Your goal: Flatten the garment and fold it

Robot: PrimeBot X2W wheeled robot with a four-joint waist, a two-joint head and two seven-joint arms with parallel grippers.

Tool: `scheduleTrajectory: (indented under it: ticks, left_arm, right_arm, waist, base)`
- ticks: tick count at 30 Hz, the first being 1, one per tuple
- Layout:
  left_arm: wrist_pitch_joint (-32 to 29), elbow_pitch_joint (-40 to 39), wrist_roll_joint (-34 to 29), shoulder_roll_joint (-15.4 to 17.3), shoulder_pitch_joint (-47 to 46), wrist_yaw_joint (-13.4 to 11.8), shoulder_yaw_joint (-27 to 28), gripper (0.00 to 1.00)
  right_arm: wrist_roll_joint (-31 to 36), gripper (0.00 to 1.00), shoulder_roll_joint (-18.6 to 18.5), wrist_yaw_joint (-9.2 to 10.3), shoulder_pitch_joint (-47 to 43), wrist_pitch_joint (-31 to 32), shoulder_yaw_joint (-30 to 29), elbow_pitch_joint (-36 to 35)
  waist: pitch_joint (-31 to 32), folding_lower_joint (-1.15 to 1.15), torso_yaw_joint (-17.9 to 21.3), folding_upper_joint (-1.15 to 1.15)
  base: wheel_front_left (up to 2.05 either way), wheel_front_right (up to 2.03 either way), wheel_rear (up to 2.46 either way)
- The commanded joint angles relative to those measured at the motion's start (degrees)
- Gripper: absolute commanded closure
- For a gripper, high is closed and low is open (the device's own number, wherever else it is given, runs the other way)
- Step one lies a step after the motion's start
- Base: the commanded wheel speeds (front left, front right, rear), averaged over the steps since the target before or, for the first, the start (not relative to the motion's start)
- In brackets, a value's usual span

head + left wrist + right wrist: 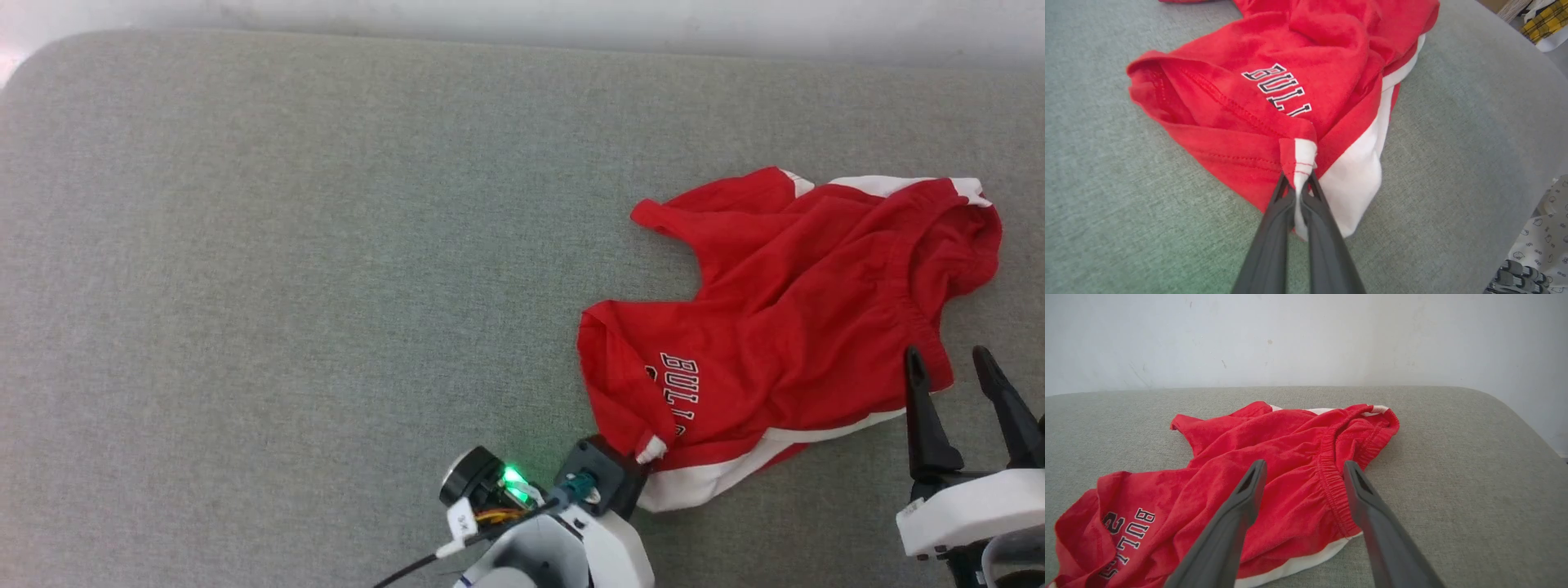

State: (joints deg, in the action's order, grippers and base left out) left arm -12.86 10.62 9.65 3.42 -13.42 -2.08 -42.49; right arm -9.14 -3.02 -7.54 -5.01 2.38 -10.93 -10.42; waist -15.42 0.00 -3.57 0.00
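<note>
The garment [784, 327] is a pair of red shorts with white side stripes, lying crumpled on the right half of a grey-green padded surface [326, 245]. Black and white letters show on one leg [1278, 87]. My left gripper [1299, 183] is shut on the white corner of that leg's hem, at the garment's near left end [651, 449]. My right gripper [947, 363] stands open at the garment's near right end. In the right wrist view its two fingers straddle the elastic waistband [1331, 486], and I cannot tell if they touch the cloth.
A pale wall [1306, 335] runs behind the far edge of the surface. The surface's rounded edge [1535, 102] curves away on the right of the left wrist view, with patterned cloths [1539, 228] and a yellow checked item [1547, 20] beyond it.
</note>
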Motion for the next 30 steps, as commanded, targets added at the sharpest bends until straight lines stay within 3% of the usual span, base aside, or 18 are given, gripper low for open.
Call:
scheduleTrajectory:
  ticks: [1,8,15,16,18,19,30]
  left_arm:
    - [1.44,-0.70,1.23,-0.13,-0.89,-0.62,0.86,1.00]
    - [10.05,-8.05,7.86,-0.06,1.64,-5.91,9.58,1.00]
    - [12.59,-12.97,11.41,3.99,11.32,-10.08,16.22,1.00]
    - [12.39,-13.39,11.95,4.27,12.90,-10.30,16.38,0.92]
    - [12.02,-13.94,13.65,4.12,15.79,-10.84,16.89,0.60]
    - [12.15,-14.01,14.42,3.92,16.86,-11.12,17.25,0.00]
    - [15.07,-16.02,16.75,2.95,15.05,-11.85,19.75,0.00]
  right_arm:
    - [0.18,0.00,0.14,0.05,0.38,0.13,-0.11,-0.38]
    - [-0.35,0.00,0.14,0.05,-0.39,0.22,-0.37,-0.28]
    - [-0.74,0.00,0.14,0.05,-1.17,0.23,-0.84,0.44]
    - [-0.72,0.00,0.14,0.05,-1.26,0.30,-0.98,0.48]
    - [-0.68,0.00,0.14,0.05,-1.39,0.48,-1.17,0.52]
    - [-0.63,0.00,0.14,0.05,-1.43,0.66,-1.15,0.65]
    - [-0.74,0.00,0.14,0.05,-1.32,1.66,-0.08,1.00]
  waist:
    - [0.40,0.00,-0.20,0.00]
    - [1.39,0.00,-0.65,0.00]
    - [1.75,0.00,-1.51,0.00]
    - [1.74,0.00,-1.82,0.00]
    - [1.74,0.00,-2.38,0.00]
    - [1.75,0.00,-2.67,0.00]
    - [2.27,0.00,-3.59,0.00]
  base:
    - [0.00,0.00,0.00]
    - [0.00,0.00,0.00]
    - [0.00,0.00,0.00]
    - [0.00,0.00,0.00]
    - [0.00,0.00,0.00]
    - [0.00,0.00,0.00]
    - [0.00,0.00,0.00]
